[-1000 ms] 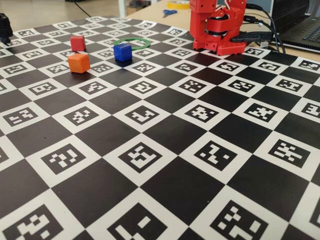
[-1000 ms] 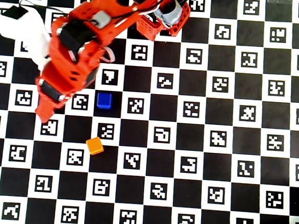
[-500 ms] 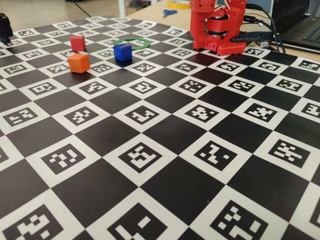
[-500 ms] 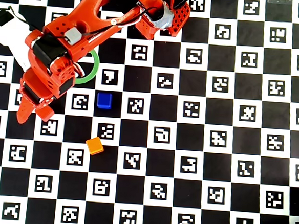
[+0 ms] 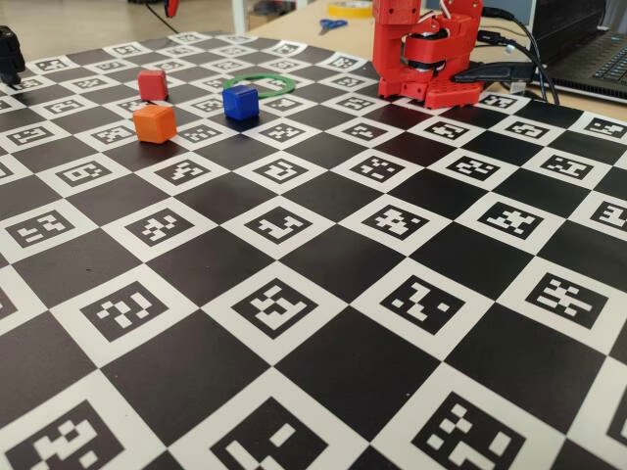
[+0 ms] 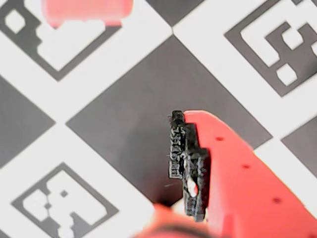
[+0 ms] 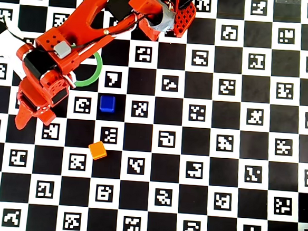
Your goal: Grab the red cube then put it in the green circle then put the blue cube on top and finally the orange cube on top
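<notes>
In the fixed view the red cube (image 5: 152, 84) stands far left on the checkerboard. The orange cube (image 5: 155, 123) is just in front of it, and the blue cube (image 5: 240, 102) is to the right. The green circle (image 5: 260, 84) lies flat behind the blue cube with nothing inside. From overhead the arm hides the red cube and part of the green circle (image 7: 95, 72); the blue cube (image 7: 108, 103) and orange cube (image 7: 97, 150) are clear. My gripper (image 7: 33, 120) hangs open and holds nothing. In the wrist view the gripper (image 6: 106, 168) is over a black square, with the red cube (image 6: 86, 10) blurred at the top edge.
The red arm base (image 5: 426, 49) stands at the back right of the board. Behind it on the wooden table are a laptop (image 5: 598, 59) with cables, scissors (image 5: 331, 23) and a yellow tape roll (image 5: 351, 8). A black object (image 5: 10, 49) sits at the far left edge.
In the overhead view the arm has swung left and stretched out, uncovering part of the green circle. The cubes have not moved.
</notes>
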You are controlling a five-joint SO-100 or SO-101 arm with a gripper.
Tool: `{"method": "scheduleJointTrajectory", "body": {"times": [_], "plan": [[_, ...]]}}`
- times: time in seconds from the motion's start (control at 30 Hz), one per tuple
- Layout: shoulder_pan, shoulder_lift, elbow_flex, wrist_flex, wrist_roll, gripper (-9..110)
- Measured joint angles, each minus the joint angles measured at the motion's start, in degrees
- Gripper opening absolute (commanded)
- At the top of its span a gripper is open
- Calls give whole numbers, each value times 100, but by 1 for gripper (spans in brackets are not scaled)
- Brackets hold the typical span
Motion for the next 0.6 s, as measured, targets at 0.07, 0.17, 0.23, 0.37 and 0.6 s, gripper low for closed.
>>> {"method": "scheduleJointTrajectory", "body": {"times": [0.07,0.17,0.23,0.37,0.6], "plan": [[18,-114,0,-79,-18,52],[35,-255,105,-211,-35,52],[35,-334,229,-343,-35,52],[35,-475,510,-642,-35,52],[53,-492,949,-1090,-105,52]]}}
